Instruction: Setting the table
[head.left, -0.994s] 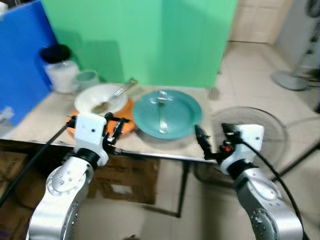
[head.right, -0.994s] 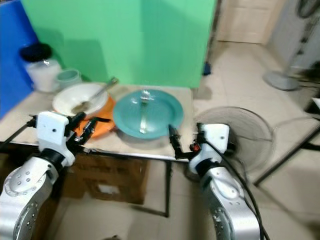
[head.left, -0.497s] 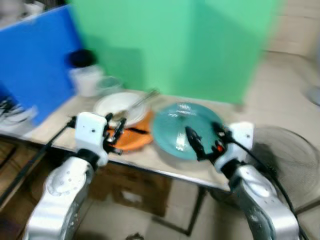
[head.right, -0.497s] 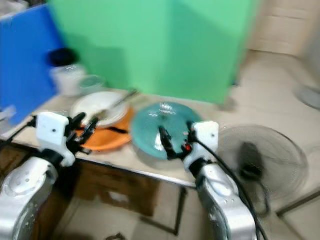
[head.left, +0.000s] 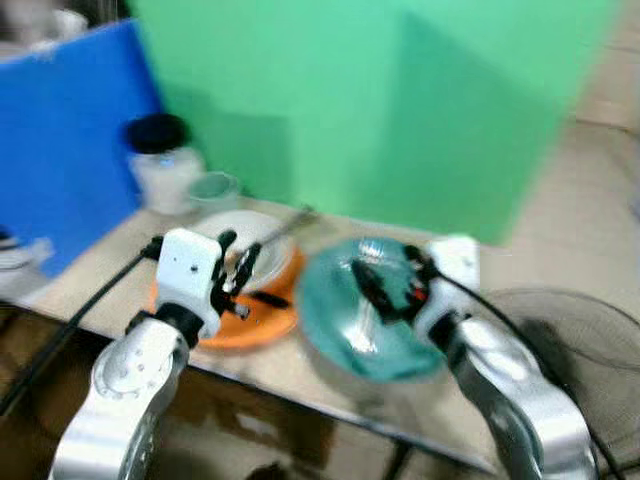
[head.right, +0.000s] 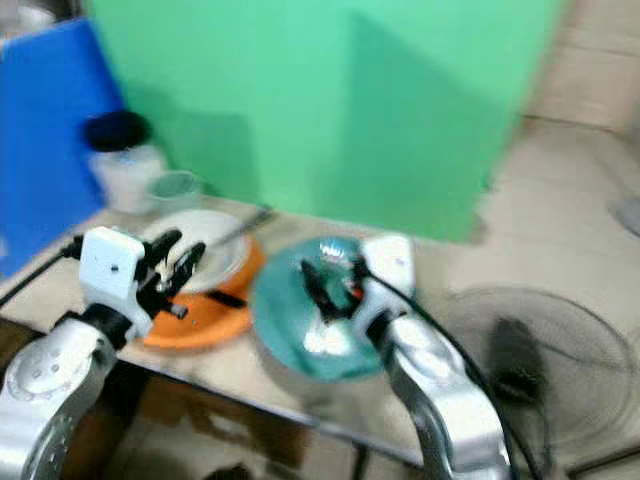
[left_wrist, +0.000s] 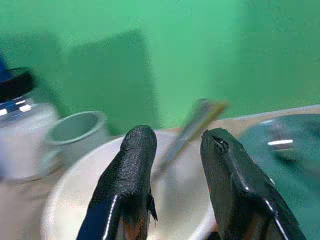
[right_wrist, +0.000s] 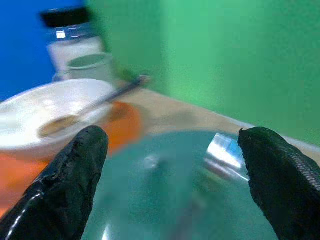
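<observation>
Over the teal plate (head.left: 365, 325) hangs our right gripper (head.left: 385, 290), its two black fingers (right_wrist: 75, 180) spread wide with nothing between them; the right wrist view looks across the plate, where a shiny fork (right_wrist: 222, 150) lies, blurred. Our left gripper (head.left: 235, 270) sits just above the near rim of the white bowl (left_wrist: 75, 200), its fingers (left_wrist: 132, 185) a modest gap apart and holding nothing. A spoon (left_wrist: 187, 130) rests in the bowl, its handle leaning out over the far rim. We see the bowl standing on an orange plate (head.left: 235, 320), which lies just beside the teal plate on the table (head.left: 85, 275). Behind the bowl stand a pale green cup (left_wrist: 72, 132) and a black-lidded jar (head.left: 160, 165), backed by a blue panel (head.left: 65, 130) and a green screen (head.left: 380, 100). A floor fan (head.right: 535, 375) lies off our right side.
</observation>
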